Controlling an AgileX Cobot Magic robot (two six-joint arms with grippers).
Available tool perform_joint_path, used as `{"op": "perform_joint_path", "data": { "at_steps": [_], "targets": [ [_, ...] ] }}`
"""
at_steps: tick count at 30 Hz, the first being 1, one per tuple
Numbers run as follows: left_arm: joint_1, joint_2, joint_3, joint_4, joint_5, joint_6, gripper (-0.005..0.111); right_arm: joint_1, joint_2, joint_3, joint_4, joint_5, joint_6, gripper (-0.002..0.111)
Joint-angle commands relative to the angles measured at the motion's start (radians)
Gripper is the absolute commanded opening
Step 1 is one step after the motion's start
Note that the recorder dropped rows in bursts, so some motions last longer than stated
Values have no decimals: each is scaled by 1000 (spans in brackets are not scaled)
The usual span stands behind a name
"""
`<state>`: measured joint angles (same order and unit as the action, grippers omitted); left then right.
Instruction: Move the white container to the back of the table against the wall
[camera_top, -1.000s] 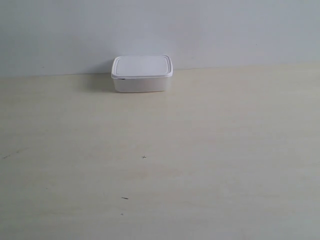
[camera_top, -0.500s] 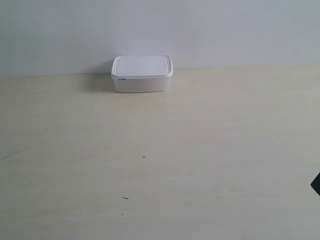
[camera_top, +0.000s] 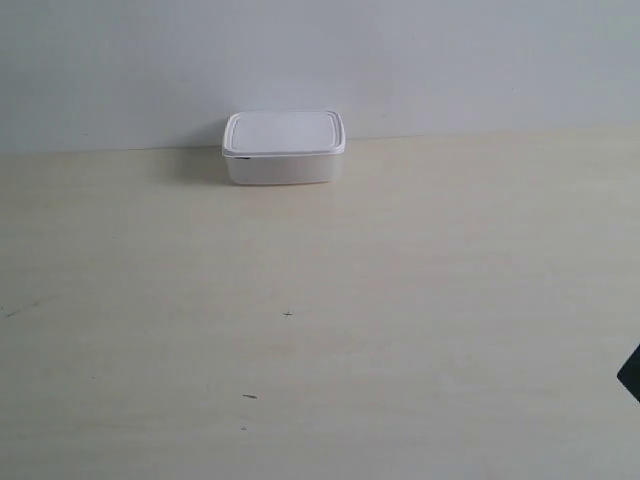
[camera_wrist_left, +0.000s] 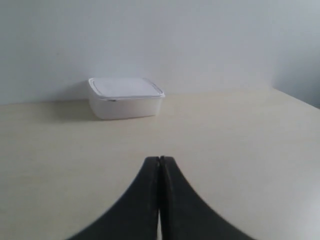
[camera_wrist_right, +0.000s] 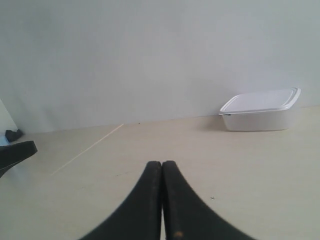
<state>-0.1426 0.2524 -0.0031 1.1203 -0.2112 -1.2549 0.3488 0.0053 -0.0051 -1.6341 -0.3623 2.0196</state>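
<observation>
Left gripper (camera_wrist_left: 159, 160), right gripper (camera_wrist_right: 161, 164): fingers pressed together, empty. White container (camera_top: 285, 150) sits well ahead, at the wall (camera_top: 450, 60); goal looks met.

Container: a small white rectangular plastic box (camera_wrist_left: 125, 97), lidded, is set on the pale cream table (camera_wrist_left: 240, 135), against the grey-white wall (camera_wrist_left: 200, 40).
Gripper: the black left gripper (camera_wrist_left: 159, 161) is seen pressed closed, well apart from it.

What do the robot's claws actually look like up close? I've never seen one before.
The left gripper and the right gripper look alike: each has two smooth, matte black fingers, broad at the base and curving in to narrow tips. No cables, labels or markings show, apart from a tiny tan speck low on one right finger.
</observation>
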Motion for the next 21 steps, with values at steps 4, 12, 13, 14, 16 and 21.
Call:
{"op": "perform_joint_path", "data": {
  "at_steps": [4,12,13,14,16,21],
  "targets": [
    [28,-150,3,1,4,4,0,-128,-5,5,-2,-11,-2,0],
    [124,-252,3,1,4,4,0,-278,-5,5,0,-11,-2,0],
    [142,-252,3,1,4,4,0,-300,-5,5,0,-11,-2,0],
    [161,-252,3,1,2,4,0,-321,-5,5,0,-11,-2,0],
    [196,-252,3,1,3,6,0,-363,-5,5,0,-11,-2,0],
    [304,-252,3,1,3,6,0,-453,-5,5,0,-11,-2,0]
  ]
}}
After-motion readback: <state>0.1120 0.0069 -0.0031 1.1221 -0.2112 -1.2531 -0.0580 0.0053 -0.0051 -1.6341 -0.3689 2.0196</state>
